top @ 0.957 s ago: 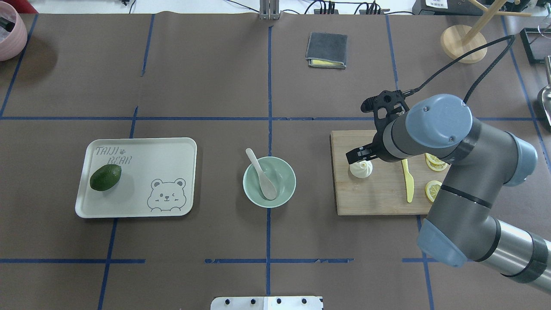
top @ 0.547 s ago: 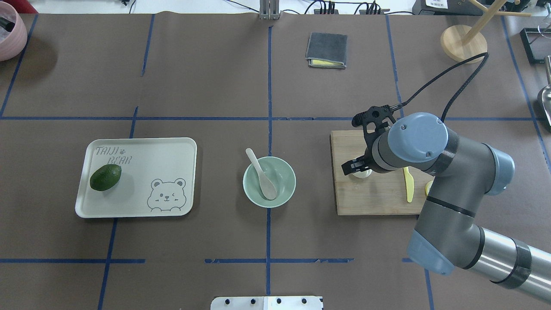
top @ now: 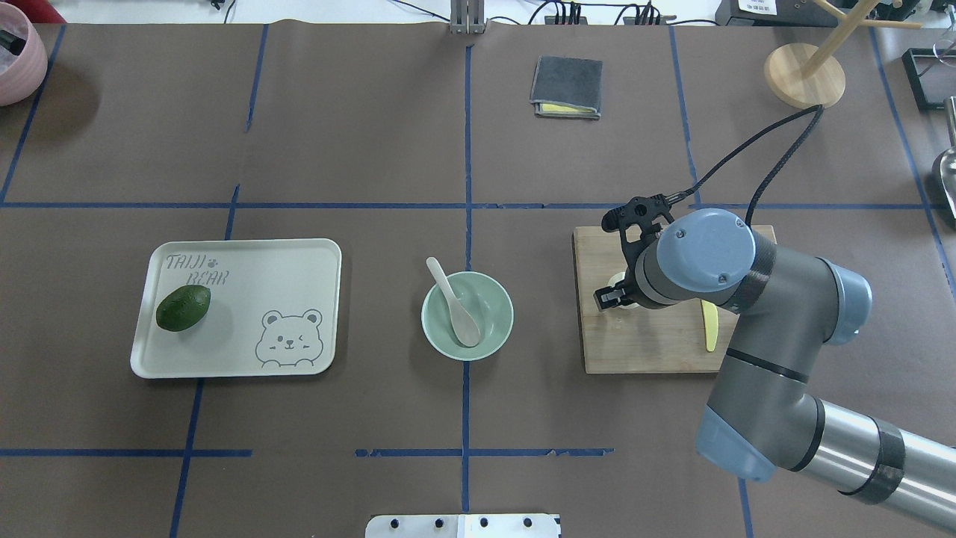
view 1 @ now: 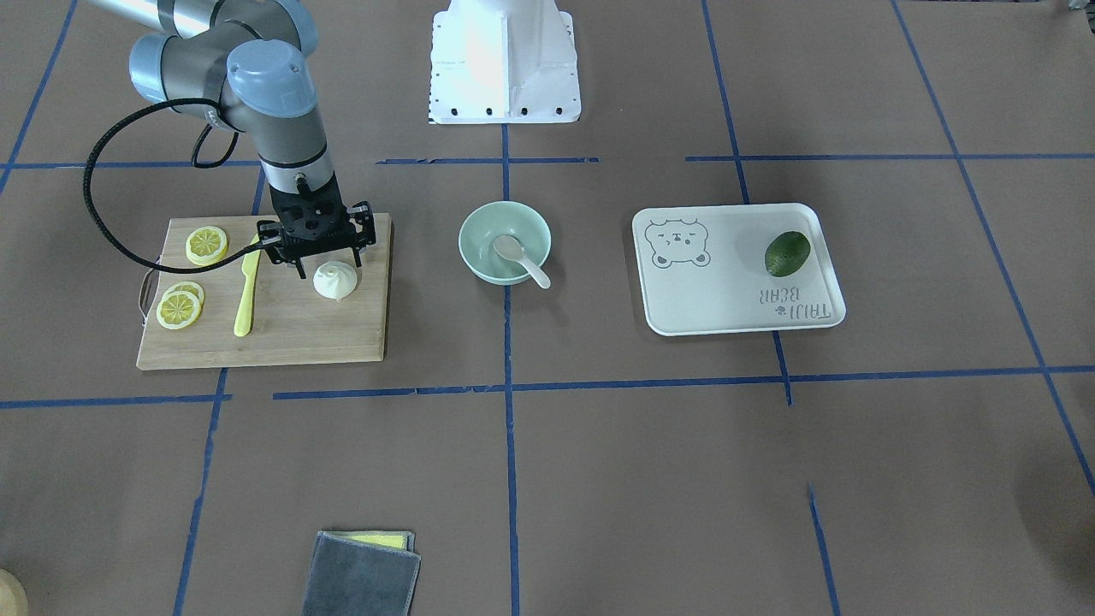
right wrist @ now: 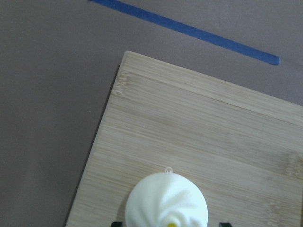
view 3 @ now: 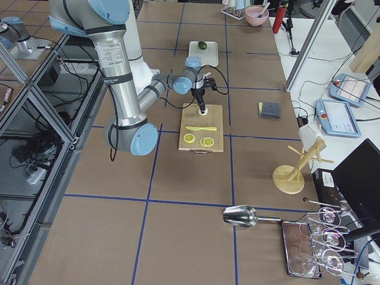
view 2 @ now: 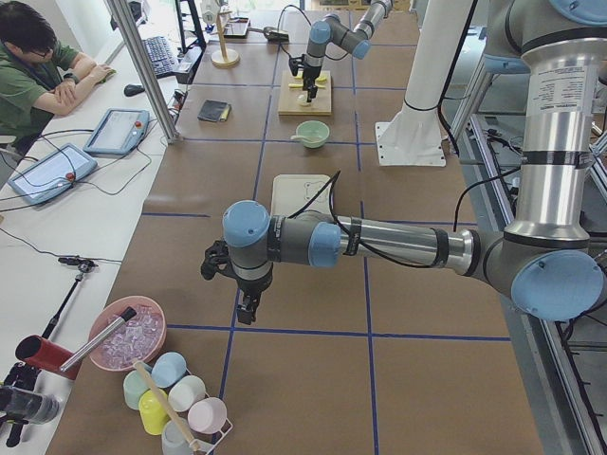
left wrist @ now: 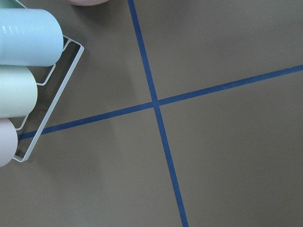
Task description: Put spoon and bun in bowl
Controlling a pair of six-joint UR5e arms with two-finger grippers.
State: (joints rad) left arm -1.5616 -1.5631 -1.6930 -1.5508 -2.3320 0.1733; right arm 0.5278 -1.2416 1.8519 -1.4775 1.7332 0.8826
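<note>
The white pleated bun [view 1: 336, 281] sits on the wooden cutting board [view 1: 299, 334]. My right gripper [view 1: 328, 260] hangs just above it, open, with its jaws on either side of the bun. In the right wrist view the bun [right wrist: 166, 201] lies between the two fingertips [right wrist: 117, 223] at the bottom edge. In the overhead view the right gripper [top: 611, 294] hides most of the bun. The off-white spoon [top: 455, 302] lies in the mint-green bowl [top: 502, 297], handle over the rim. My left gripper [view 2: 245, 308] is far off above bare table; it is open.
A yellow knife [view 1: 246, 295] and lemon slices [view 1: 180, 308] lie on the board beside the bun. A tray [top: 246, 254] with an avocado [top: 183, 308] is left of the bowl. A grey cloth [top: 567, 87] lies at the far side. Cups in a rack [left wrist: 28, 38] are near the left wrist.
My right arm has moved toward the board's left part and come down over the bun, so the gripper now covers most of it in the overhead view. Spoon and bowl have not moved.
</note>
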